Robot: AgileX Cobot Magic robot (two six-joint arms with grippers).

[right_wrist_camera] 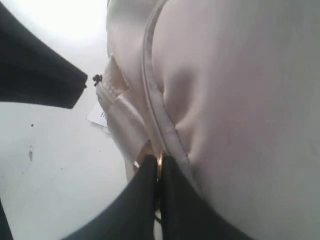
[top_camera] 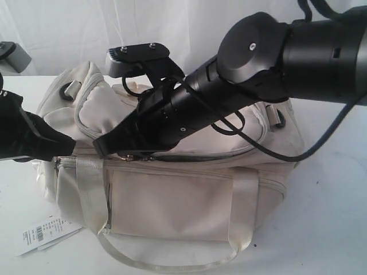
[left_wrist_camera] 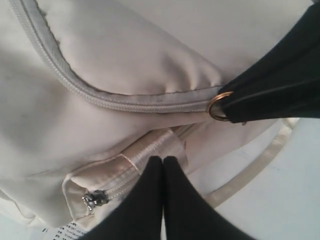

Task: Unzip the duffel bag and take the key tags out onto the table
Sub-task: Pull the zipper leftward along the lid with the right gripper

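**Zip step in hand.** The right gripper (top_camera: 102, 147), reaching across from the right, is clenched on the gold ring (left_wrist_camera: 217, 106) of the top zip (left_wrist_camera: 125, 102), toward the left of the bag (top_camera: 172, 200). The bag sits in the middle of the table (top_camera: 332, 229). The left gripper (top_camera: 70, 146) comes in from the left with its jaws pressed together, tips at the satin strap (left_wrist_camera: 155, 147) on the bag's left end. They nip no cloth.

The top zip looks open to the right of the ring, so the opening seems well under way. The key tags are nowhere in view and are presumably inside.

The next move likely calls for drawing the ring leftward along the curved track, pulling in line with the teeth. Meanwhile the left gripper would steady the soft bag against sliding or bunching. Only then can an arm reach in.

**The count:**
- Bag: one.
- Grippers: two, both closed.
- Gold ring: one.
- Zips in view: two, the top one and the pocket zip with its slider (left_wrist_camera: 95, 198).
- Paper tag (top_camera: 43, 232): one, near left on the table.
- Key tags: none seen.
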